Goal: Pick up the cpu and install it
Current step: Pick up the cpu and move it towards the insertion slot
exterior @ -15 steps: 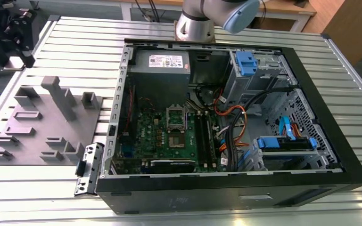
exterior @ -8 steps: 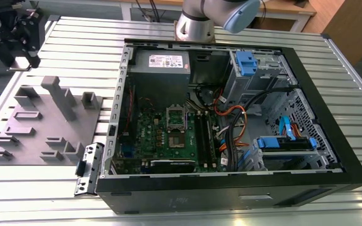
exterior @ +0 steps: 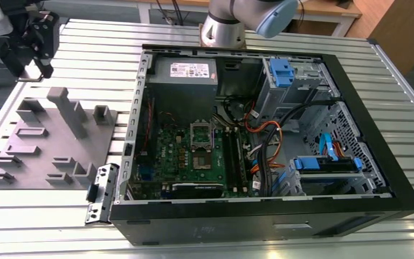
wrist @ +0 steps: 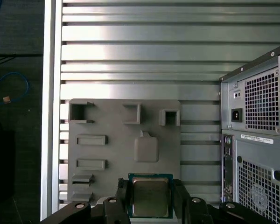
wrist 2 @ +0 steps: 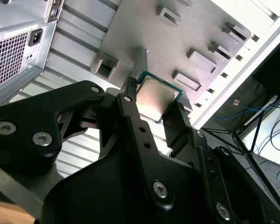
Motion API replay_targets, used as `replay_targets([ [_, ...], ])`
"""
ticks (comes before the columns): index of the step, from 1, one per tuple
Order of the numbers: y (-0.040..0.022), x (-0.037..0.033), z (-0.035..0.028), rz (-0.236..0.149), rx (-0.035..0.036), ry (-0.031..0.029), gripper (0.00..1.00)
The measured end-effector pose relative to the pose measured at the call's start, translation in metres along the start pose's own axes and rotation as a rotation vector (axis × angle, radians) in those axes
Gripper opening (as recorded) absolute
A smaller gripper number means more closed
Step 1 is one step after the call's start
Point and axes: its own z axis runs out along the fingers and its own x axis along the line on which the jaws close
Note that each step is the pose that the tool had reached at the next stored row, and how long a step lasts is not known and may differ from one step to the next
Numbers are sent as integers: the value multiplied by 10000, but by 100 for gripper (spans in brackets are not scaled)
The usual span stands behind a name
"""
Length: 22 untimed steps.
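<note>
The gripper [wrist: 150, 199] is clamped on the cpu [wrist: 150, 196], one black finger pressed to each of two opposite edges, with the silver top facing the camera in both wrist views; the chip hangs clear of the grey tray [wrist: 107, 121], beyond its far end and not touching it; in the exterior view the gripper [exterior: 40, 66] sits over the slatted table [exterior: 49, 216] beyond the tray's [exterior: 41, 135] far end, well apart from the open computer case [exterior: 379, 162]. Judging by this, the carry is the step in hand; it goes well if the chip is kept level, gripped by its rim alone, and moved without jolts so it cannot slip or twist between the fingers. The tray's recesses and raised blocks, as far as they show, look unoccupied; the case holds the green motherboard [exterior: 192, 156], a power supply [exterior: 185, 70], blue-tabbed drive bays [exterior: 325, 164] and bundled cables [exterior: 264, 135].
</note>
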Motion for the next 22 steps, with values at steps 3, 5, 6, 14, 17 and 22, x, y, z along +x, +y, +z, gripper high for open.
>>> replay_targets([
  [3,0,-40,-1,0,0,0,47],
  [5,0,-66,-1,-1,1,1,47],
  [6,1,-79,-1,-1,0,0,47],
  [14,1,-149,-2,1,0,0,47],
  [17,2,-159,-2,0,0,1,47],
  [22,2,-170,-2,-1,0,0,47],
])
